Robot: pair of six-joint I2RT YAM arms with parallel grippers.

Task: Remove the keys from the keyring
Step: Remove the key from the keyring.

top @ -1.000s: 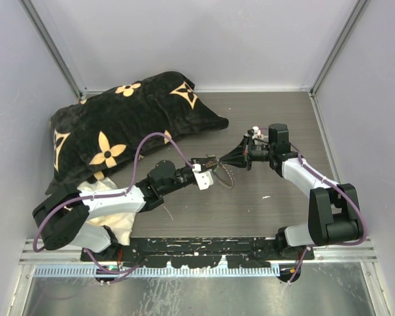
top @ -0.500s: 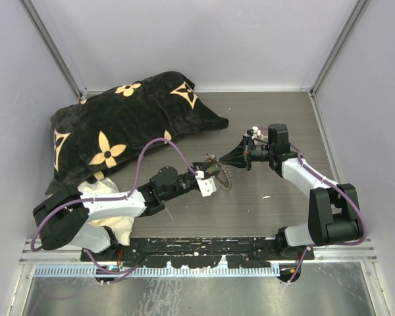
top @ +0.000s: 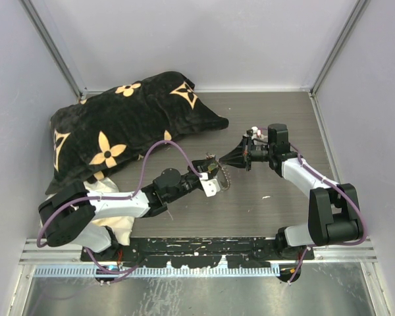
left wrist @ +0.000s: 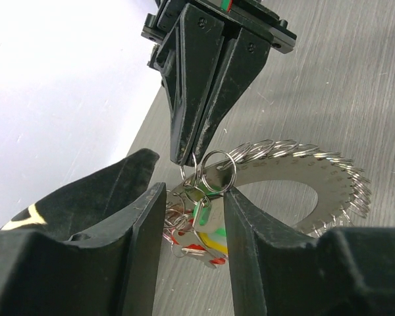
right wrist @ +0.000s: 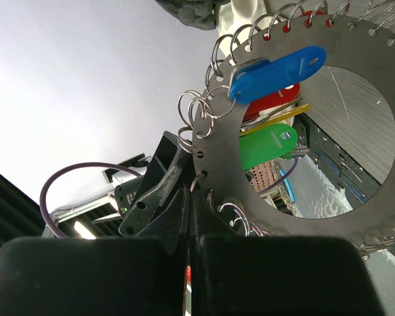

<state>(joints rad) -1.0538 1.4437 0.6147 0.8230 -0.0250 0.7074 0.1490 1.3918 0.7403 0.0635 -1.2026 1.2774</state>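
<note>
Above the middle of the table, the right fingers are pinched shut on the rim of the keyring. The keys hang bunched between the part-open left fingers, apparently unclamped; the left arm is nearer.

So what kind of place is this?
Likely a robot test cell: a left arm and right arm bolted to a rail at the table edge, plain white walls boxing it in, a pillow and keyring as props.
</note>
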